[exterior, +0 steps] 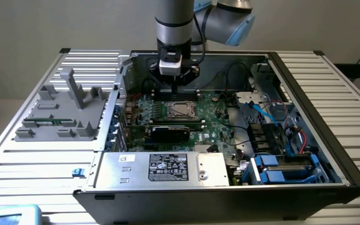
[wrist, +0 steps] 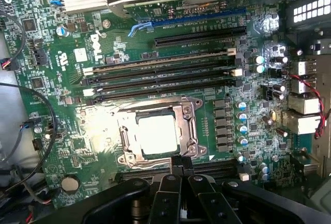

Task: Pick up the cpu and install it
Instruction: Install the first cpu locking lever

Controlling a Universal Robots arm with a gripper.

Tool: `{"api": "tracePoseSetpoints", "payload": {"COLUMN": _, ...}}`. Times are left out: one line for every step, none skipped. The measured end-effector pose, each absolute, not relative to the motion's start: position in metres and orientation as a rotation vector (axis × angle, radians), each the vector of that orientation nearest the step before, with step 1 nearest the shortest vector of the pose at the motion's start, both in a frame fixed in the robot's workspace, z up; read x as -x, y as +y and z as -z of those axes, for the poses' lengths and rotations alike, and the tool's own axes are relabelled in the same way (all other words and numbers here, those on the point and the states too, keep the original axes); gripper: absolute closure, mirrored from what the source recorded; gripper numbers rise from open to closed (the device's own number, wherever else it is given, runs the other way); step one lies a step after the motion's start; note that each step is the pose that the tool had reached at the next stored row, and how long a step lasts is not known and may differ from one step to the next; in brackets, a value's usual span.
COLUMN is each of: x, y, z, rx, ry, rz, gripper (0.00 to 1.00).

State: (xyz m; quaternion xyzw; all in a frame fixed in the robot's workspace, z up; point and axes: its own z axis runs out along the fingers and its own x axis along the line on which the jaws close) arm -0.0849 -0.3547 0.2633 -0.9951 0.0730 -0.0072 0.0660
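End effector (wrist: 179,182) fingers together, empty, hovering by cpu (wrist: 156,134) seated in socket (wrist: 158,131); chip likely light, rigid, fragile, grip edges

Robotics lab or test bench, judging by open computer case (exterior: 230,154) lying flat on ribbed aluminium table (exterior: 36,159), grey fixture block (exterior: 64,112) beside case at exterior view's left, industrial robot arm (exterior: 176,28) above case.

Single arm (exterior: 172,28) comes down vertically from above, blue-capped elbow joint off to the exterior view's right. Wrist points straight down. Gripper (wrist: 180,178) black, fingers (wrist: 166,195) pressed together, closed with nothing between them.
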Motion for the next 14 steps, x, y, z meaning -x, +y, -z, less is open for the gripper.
{"api": "tracePoseSetpoints", "payload": {"x": 0.085, "y": -0.355, "z": -0.264, "rx": 3.005, "ry": 0.212, "rz": 0.022, "gripper": 0.89}}
{"api": "tracePoseSetpoints", "payload": {"x": 0.085, "y": -0.355, "z": -0.266, "rx": 3.009, "ry": 0.204, "rz": 0.022, "gripper": 0.89}}
{"api": "tracePoseSetpoints", "payload": {"x": 0.085, "y": -0.355, "z": -0.267, "rx": 3.014, "ry": 0.196, "rz": 0.021, "gripper": 0.89}}
{"api": "tracePoseSetpoints", "payload": {"x": 0.085, "y": -0.355, "z": -0.268, "rx": 3.018, "ry": 0.188, "rz": 0.021, "gripper": 0.89}}
{"api": "tracePoseSetpoints", "payload": {"x": 0.085, "y": -0.355, "z": -0.269, "rx": 3.022, "ry": 0.18, "rz": 0.021, "gripper": 0.89}}
{"api": "tracePoseSetpoints", "payload": {"x": 0.085, "y": -0.355, "z": -0.27, "rx": 3.028, "ry": 0.173, "rz": 0.021, "gripper": 0.89}}
{"api": "tracePoseSetpoints", "payload": {"x": 0.085, "y": -0.355, "z": -0.27, "rx": 3.037, "ry": 0.167, "rz": 0.021, "gripper": 0.89}}
{"api": "tracePoseSetpoints", "payload": {"x": 0.085, "y": -0.355, "z": -0.271, "rx": 3.047, "ry": 0.16, "rz": 0.022, "gripper": 0.89}}
{"api": "tracePoseSetpoints", "payload": {"x": 0.085, "y": -0.355, "z": -0.271, "rx": 3.058, "ry": 0.154, "rz": 0.022, "gripper": 0.89}}
{"api": "tracePoseSetpoints", "payload": {"x": 0.085, "y": -0.355, "z": -0.271, "rx": 3.068, "ry": 0.147, "rz": 0.022, "gripper": 0.89}}
{"api": "tracePoseSetpoints", "payload": {"x": 0.085, "y": -0.355, "z": -0.272, "rx": 3.078, "ry": 0.14, "rz": 0.022, "gripper": 0.89}}
{"api": "tracePoseSetpoints", "payload": {"x": 0.085, "y": -0.355, "z": -0.273, "rx": 3.088, "ry": 0.132, "rz": 0.022, "gripper": 0.89}}
{"api": "tracePoseSetpoints", "payload": {"x": 0.085, "y": -0.355, "z": -0.273, "rx": 3.096, "ry": 0.125, "rz": 0.022, "gripper": 0.89}}
{"api": "tracePoseSetpoints", "payload": {"x": 0.085, "y": -0.355, "z": -0.275, "rx": 3.103, "ry": 0.117, "rz": 0.022, "gripper": 0.89}}
